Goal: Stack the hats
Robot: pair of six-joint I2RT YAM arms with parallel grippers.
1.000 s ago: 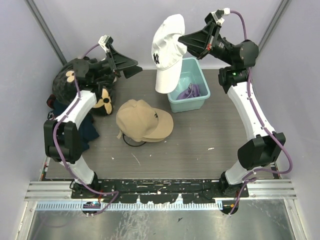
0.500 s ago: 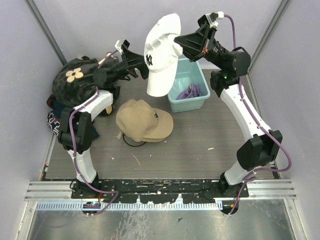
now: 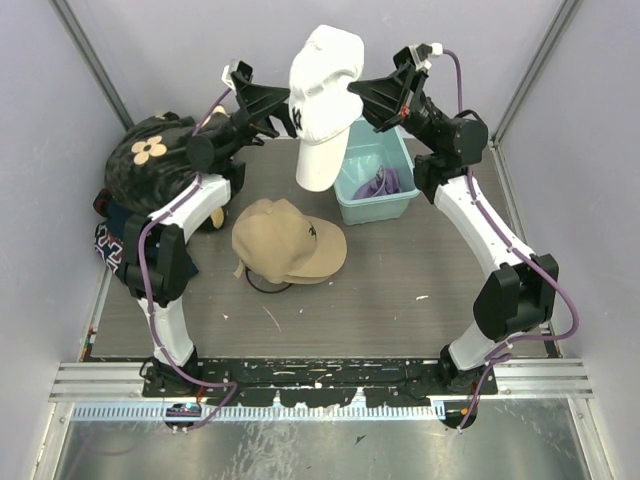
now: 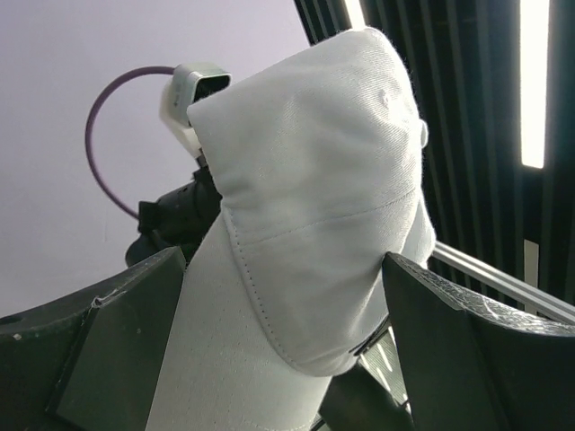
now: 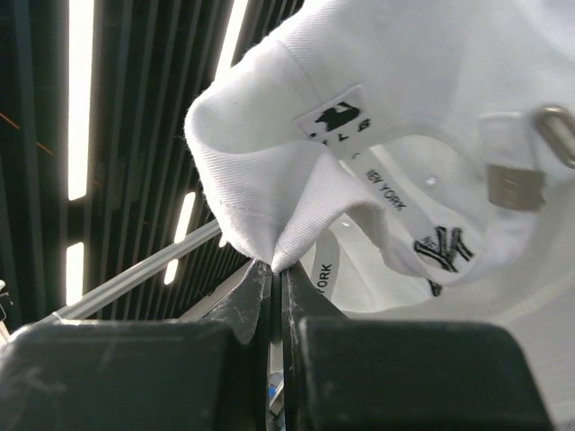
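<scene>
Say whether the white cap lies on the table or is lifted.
Lifted: the right gripper pinches the white cap by its rear edge; its brim hangs down.

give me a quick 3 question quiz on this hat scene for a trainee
1. True or false: the white cap rests on the table.
2. Which end effector is pinching the white cap? A) left B) right C) neither
3. Fill in: the cap lying on the table is ___ in colour.

Key
1. False: it hangs in the air, above the table.
2. B: the right end effector is shut on a fold of its fabric.
3. Tan: the tan cap lies near the middle of the table.
</scene>
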